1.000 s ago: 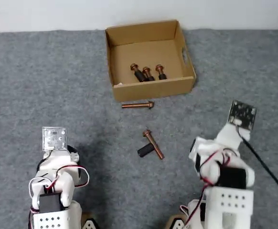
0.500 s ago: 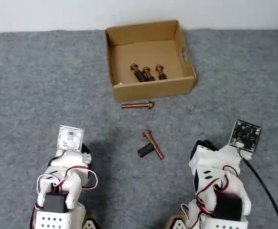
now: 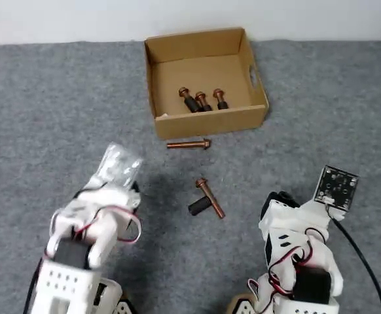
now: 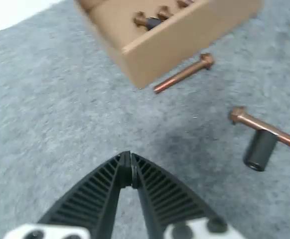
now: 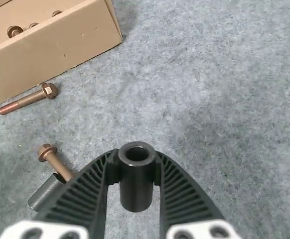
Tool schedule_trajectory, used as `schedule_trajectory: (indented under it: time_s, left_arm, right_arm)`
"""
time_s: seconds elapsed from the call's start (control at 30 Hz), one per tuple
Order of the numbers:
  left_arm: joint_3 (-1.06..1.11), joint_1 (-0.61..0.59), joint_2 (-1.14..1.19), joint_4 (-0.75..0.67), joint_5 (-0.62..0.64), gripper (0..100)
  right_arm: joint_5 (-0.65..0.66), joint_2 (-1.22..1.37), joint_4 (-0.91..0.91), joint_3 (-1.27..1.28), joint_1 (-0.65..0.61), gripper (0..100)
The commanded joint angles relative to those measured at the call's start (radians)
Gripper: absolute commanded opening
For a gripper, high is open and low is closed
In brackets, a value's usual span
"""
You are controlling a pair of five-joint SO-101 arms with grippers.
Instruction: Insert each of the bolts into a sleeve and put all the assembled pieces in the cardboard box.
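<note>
Within the last second the left arm has swung inward over the grey mat (image 3: 59, 118), its black ribbed left gripper (image 4: 127, 164) pressed together on nothing. The right gripper (image 5: 135, 157) is holding still, pinching a short black cylindrical sleeve (image 5: 136, 185) whose open bore faces its camera. Fetching a bolt looks next. The long copper bolt (image 3: 188, 144) lies parallel to the brown cardboard box (image 3: 207, 123), head rightward. A second copper bolt (image 3: 210, 198) lies diagonally, head boxward, seemingly across another black sleeve (image 3: 199, 207). Three assembled pieces (image 3: 202, 100) sit inside the box.
</note>
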Motion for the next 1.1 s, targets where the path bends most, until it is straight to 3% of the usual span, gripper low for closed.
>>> schedule_trajectory:
  time_s: [0.0, 0.3, 0.5, 0.67, 1.07]
  left_arm:
    - [-0.196, 0.060, 0.302, -0.051, -0.041, 0]
    - [-0.604, 0.077, 0.890, -0.084, -0.307, 0]
    - [-0.928, 0.091, 1.192, 0.052, -0.471, 4]
    - [-1.194, 0.135, 1.398, 0.178, -0.512, 10]
    - [-1.739, 0.183, 1.857, 0.376, -0.608, 11]
  right_arm:
    - [0.005, -0.005, -0.021, -0.009, 0.007, 0.8]
    - [0.005, -0.005, -0.021, -0.008, 0.008, 0.8]
    - [0.005, -0.005, -0.021, -0.008, 0.008, 0.8]
    - [0.005, -0.005, -0.021, -0.008, 0.008, 0.8]
    - [0.005, -0.004, -0.021, -0.008, 0.008, 0.8]
